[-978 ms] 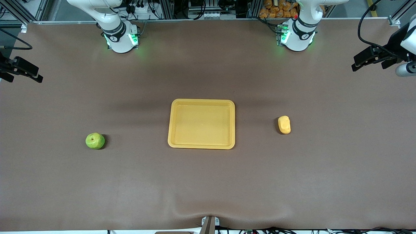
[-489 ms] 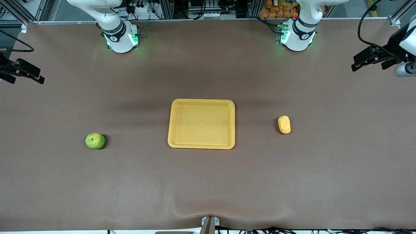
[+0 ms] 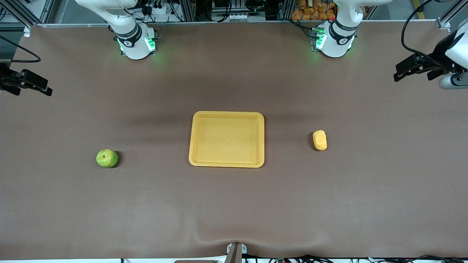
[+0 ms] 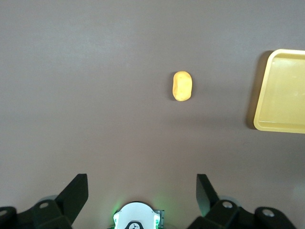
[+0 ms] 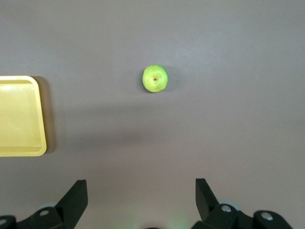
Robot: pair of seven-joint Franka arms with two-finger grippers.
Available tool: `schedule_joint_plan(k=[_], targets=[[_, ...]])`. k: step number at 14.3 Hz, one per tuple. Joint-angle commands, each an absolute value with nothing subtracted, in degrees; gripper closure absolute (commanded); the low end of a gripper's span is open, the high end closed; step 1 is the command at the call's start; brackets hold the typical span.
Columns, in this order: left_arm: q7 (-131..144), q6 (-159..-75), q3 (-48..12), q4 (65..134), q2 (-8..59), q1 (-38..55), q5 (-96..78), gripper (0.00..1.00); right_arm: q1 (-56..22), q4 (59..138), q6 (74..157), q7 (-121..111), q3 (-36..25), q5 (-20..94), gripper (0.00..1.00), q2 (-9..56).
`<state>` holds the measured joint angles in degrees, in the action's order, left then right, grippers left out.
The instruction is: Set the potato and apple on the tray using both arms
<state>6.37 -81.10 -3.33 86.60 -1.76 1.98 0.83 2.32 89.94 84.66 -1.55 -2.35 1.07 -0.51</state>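
Tray [image 3: 226, 139] sits between apple [image 3: 106, 158] and potato [image 3: 320, 140]. Wrist views alone show left gripper [image 4: 142, 193] and right gripper [image 5: 141, 192] spread wide, holding nothing.

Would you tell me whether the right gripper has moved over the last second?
Yes. The right gripper, high at the right arm's end of the table, has edged downward, while the apple has stayed put.

**2 white arms, black trim**

The 2 glossy white jointed robot arms, right arm [image 3: 126, 22] and left arm [image 3: 342, 22], have rounded bases ringed by black bands, lit by green lamps. Black cables loop along them. Their angular fingers [image 4: 76, 193] are matte black.
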Motion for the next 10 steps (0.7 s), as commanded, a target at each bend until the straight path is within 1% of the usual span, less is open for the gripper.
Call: schedule_joint_plan(k=[1,7,10], targets=[[5.3,-81.0,-3.6,87.4,-1.9,1.9,0.8,0.00,3.2,92.1,85.2,-2.1,-2.2,0.4,0.00,-0.2],[5.7,-84.1,-3.6,90.7,-1.9,1.8,0.8,0.00,3.4,93.1,87.3,-2.0,-2.2,1.2,0.00,0.1],[5.7,-88.4,-3.6,94.4,-1.9,1.9,0.8,0.00,3.2,93.1,88.2,-2.0,-2.1,1.2,0.00,0.9]])
